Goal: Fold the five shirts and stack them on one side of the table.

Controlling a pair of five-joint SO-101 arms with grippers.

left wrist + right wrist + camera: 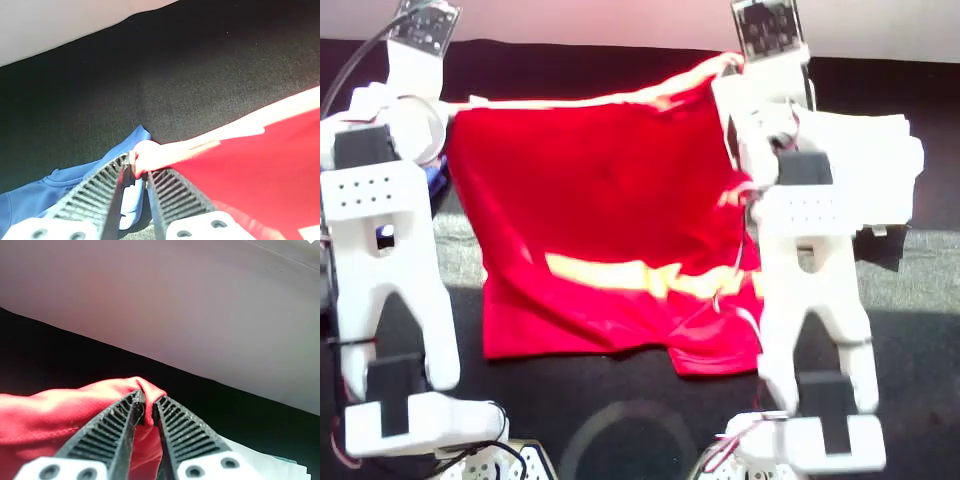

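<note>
A red shirt (600,220) with a band of sunlight across it is stretched out between the two arms in the high view, its upper edge held up at the far side of the black table (620,390) and its lower part lying on the cloth. My left gripper (137,165) is shut on one corner of the red shirt (250,160), over a blue shirt (55,192) on the table. My right gripper (148,402) is shut on the other corner of the red shirt (55,420). A white folded shirt (865,165) lies at the far right.
The white arm bodies (390,270) (810,290) stand at the near left and near right of the table. A pale wall (175,300) runs behind the table's far edge. Bare black cloth lies in front of the red shirt.
</note>
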